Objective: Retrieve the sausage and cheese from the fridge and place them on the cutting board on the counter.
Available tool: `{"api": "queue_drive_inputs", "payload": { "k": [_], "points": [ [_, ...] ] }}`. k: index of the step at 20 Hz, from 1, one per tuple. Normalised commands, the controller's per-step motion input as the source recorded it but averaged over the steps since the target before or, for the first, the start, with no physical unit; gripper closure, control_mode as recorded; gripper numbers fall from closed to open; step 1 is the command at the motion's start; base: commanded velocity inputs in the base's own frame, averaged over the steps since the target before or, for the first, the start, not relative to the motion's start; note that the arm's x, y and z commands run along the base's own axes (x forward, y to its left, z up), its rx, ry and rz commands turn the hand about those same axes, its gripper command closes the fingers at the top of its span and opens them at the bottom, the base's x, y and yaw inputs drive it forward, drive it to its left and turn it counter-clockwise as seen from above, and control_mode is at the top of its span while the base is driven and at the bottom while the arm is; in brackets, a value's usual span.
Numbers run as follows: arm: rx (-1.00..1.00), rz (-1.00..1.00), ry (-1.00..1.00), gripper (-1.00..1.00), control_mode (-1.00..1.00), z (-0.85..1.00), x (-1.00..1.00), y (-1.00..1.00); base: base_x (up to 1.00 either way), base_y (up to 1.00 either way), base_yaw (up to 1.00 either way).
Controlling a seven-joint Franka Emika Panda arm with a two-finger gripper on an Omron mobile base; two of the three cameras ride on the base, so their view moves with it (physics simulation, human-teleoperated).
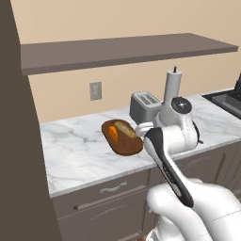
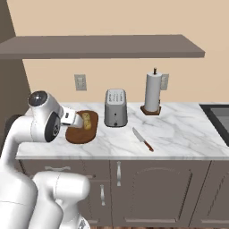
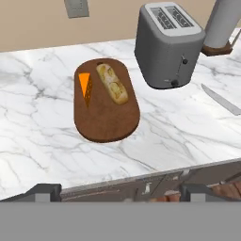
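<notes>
The cheese (image 3: 85, 87), an orange wedge, lies on the far left part of the oval cutting board (image 3: 107, 122). Just beside it to the right lies the sausage, a tan, lumpy piece (image 3: 113, 84). The board rests on the white marble counter (image 3: 37, 117), so I judge the whole job done, with the sausage on the board too. My gripper (image 3: 121, 192) hangs over the counter's front edge with its jaws spread as wide as they go and nothing between them. To finish well, I would lift straight up and back before swinging away, so my fingers clip neither board nor wedge. I would also remember the sausage, which already lies on the board, right of the cheese. Right of the board stands a grey two-slot toaster (image 3: 167, 44), then a knife (image 3: 221, 100) flat on the marble, then a paper towel roll (image 3: 223, 23) on its brown base at the far right. Counted: one cheese wedge, one sausage, one board, one toaster, one knife, one towel roll, and two wall outlets (image 2: 80, 82) in the right base view.
</notes>
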Motion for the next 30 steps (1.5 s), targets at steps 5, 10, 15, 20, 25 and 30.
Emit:
{"api": "queue_drive_inputs", "payload": {
  "k": [5,10,15,20,25,30],
  "points": [
    [0.08,0.0,-0.1,-1.0,-1.0,0.41,-0.51,-0.05,0.0,0.0,0.0],
    [0.0,0.0,0.0,-1.0,-1.0,0.0,0.03,0.0,0.0,0.0,0.0],
    [0.0,0.0,0.0,-1.0,-1.0,0.0,0.0,0.0,0.0,0.0,0.0],
    [0.0,0.0,0.0,-1.0,-1.0,0.0,0.0,0.0,0.0,0.0,0.0],
    [0.0,0.0,0.0,-1.0,1.0,0.0,0.0,0.0,0.0,0.0,0.0],
    [0.0,0.0,0.0,-1.0,1.0,0.0,0.0,0.0,0.0,0.0,0.0]
  ]
}}
